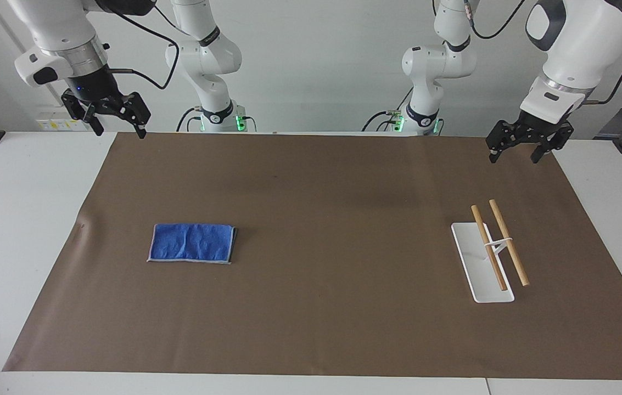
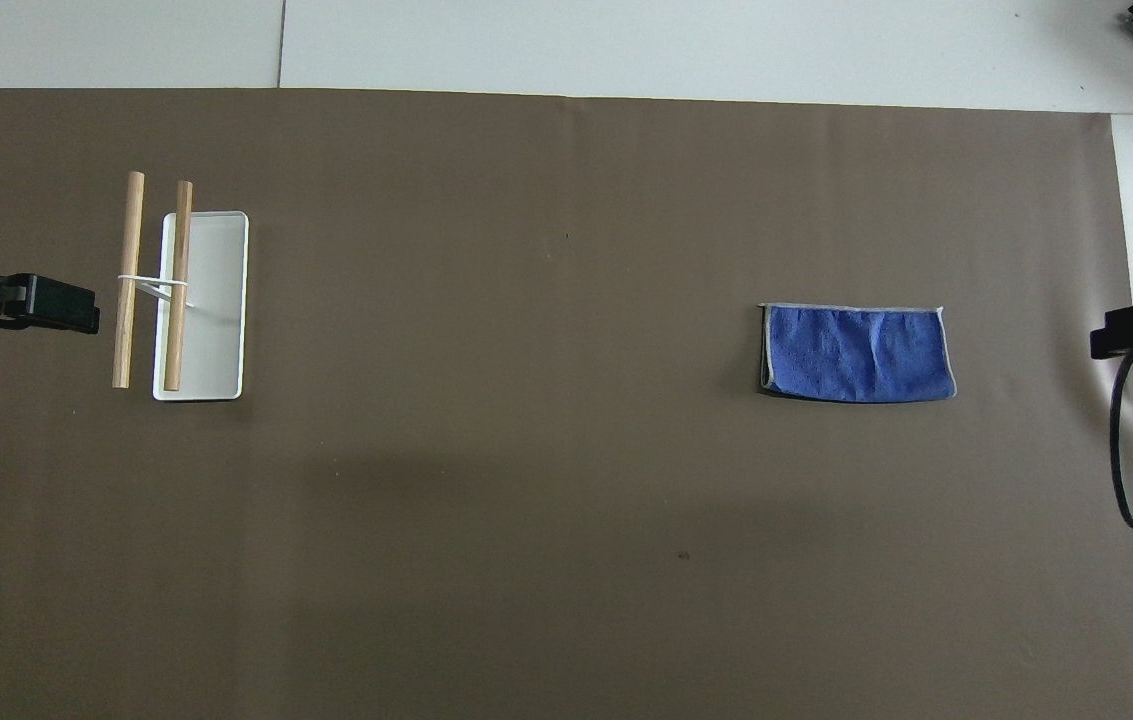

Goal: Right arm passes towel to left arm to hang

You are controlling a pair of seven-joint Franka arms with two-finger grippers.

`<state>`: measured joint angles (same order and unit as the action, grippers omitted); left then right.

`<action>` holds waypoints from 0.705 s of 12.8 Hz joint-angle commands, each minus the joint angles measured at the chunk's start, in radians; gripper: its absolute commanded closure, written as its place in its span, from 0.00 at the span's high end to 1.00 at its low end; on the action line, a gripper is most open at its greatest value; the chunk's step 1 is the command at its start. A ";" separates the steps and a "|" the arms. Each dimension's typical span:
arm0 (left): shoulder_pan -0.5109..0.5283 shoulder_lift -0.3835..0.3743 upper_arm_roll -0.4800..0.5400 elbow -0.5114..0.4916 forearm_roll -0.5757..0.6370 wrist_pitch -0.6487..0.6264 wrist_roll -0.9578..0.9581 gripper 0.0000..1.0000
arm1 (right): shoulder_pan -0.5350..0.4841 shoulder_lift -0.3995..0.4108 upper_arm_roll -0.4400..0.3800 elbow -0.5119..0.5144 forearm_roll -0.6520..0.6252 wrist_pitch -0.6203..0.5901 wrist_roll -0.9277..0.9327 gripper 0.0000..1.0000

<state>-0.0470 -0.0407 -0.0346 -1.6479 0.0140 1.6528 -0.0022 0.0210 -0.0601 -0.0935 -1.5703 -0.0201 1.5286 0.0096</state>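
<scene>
The right gripper (image 1: 118, 122) hangs raised over the side edge of the brown mat (image 1: 321, 230) at the right arm's end, its fingers spread wide and holding nothing. The towel (image 1: 191, 243), folded flat on the mat, lies well apart from it, toward the mat's middle. The white rack (image 1: 481, 274) with two wooden rods (image 1: 508, 241) stands toward the left arm's end. The left gripper (image 1: 520, 149) hangs over the mat's edge near the rack, fingers apart, empty.
</scene>
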 commanded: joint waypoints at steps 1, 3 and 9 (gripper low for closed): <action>0.009 -0.008 -0.007 -0.009 0.017 -0.004 -0.004 1.00 | -0.006 -0.021 0.009 -0.030 0.000 0.022 -0.005 1.00; 0.009 -0.008 -0.007 -0.009 0.017 -0.004 -0.004 1.00 | -0.006 -0.021 0.009 -0.030 0.000 0.019 0.006 1.00; 0.009 -0.008 -0.007 -0.009 0.017 -0.004 -0.004 1.00 | -0.006 -0.023 0.014 -0.033 0.000 0.018 0.033 1.00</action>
<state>-0.0470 -0.0407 -0.0346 -1.6479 0.0140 1.6528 -0.0022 0.0210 -0.0601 -0.0919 -1.5716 -0.0201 1.5286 0.0183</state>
